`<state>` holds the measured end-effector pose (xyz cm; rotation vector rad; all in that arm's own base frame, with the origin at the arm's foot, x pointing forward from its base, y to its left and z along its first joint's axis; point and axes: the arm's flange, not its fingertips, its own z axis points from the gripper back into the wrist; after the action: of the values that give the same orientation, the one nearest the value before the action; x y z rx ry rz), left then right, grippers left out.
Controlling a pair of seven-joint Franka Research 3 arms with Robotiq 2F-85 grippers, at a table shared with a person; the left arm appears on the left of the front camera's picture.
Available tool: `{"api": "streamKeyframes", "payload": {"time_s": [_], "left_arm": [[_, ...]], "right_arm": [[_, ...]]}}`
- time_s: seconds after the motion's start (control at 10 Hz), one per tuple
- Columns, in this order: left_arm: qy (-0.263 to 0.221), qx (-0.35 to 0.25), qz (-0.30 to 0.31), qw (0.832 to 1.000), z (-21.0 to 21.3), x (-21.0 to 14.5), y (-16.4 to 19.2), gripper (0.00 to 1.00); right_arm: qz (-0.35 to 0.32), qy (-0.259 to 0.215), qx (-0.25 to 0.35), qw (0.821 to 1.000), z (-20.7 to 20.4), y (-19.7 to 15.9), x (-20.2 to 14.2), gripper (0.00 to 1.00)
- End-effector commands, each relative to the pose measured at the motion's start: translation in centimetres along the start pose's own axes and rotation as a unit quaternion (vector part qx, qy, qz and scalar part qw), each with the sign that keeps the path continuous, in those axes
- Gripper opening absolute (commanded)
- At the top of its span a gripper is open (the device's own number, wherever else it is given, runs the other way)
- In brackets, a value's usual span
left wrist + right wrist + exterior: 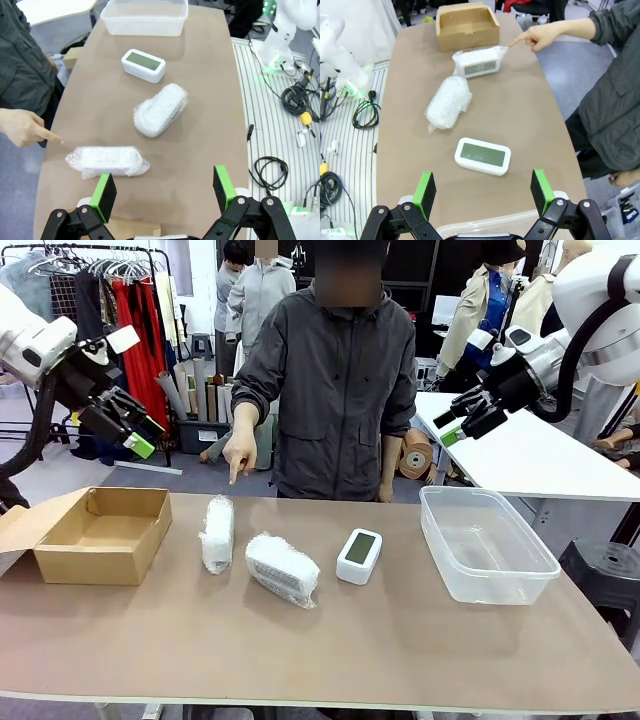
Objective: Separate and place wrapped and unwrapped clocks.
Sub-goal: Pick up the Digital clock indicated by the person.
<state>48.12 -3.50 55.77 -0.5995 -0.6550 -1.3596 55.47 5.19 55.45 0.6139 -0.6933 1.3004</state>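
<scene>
Front view: three clocks in row mid-table between cardboard box [100, 535] and clear plastic tub [487, 545], spaced apart, likely so each is grabbable singly.

Left wrist view: left gripper [164, 192] jaws released wide, empty, above table. Long wrapped bundle [107, 161] just ahead of jaws, second wrapped bundle [160, 110] beyond, bare clock [143, 64] farthest. Person's hand [22, 127] points at the near bundle, probably cueing pick.

Right wrist view: right gripper [482, 192] jaws spread, nothing between, bare clock straight ahead.

Box empty, tub empty. Sorting not begun.
</scene>
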Motion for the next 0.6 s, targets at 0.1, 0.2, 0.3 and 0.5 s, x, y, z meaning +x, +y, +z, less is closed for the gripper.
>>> {"api": "streamKeyframes", "payload": {"time_s": [0.1,0.2,0.3,0.5], "left_arm": [[-0.002,0.0,-0.001,1.0,0.1,0.0,0.0,1.0],[-0.002,0.0,-0.001,1.0,0.1,0.0,0.0,1.0],[-0.002,0.0,-0.001,1.0,0.1,0.0,0.0,1.0],[0.014,0.003,0.011,1.0,0.0,1.1,-0.6,1.0]], "right_arm": [[0.002,0.0,-0.002,1.0,-0.1,0.0,0.1,1.0],[0.002,0.0,-0.002,1.0,-0.1,0.0,0.1,1.0],[0.002,0.0,-0.002,1.0,-0.1,0.0,0.1,1.0],[0.002,0.0,-0.002,1.0,-0.1,0.0,0.1,1.0]]}}
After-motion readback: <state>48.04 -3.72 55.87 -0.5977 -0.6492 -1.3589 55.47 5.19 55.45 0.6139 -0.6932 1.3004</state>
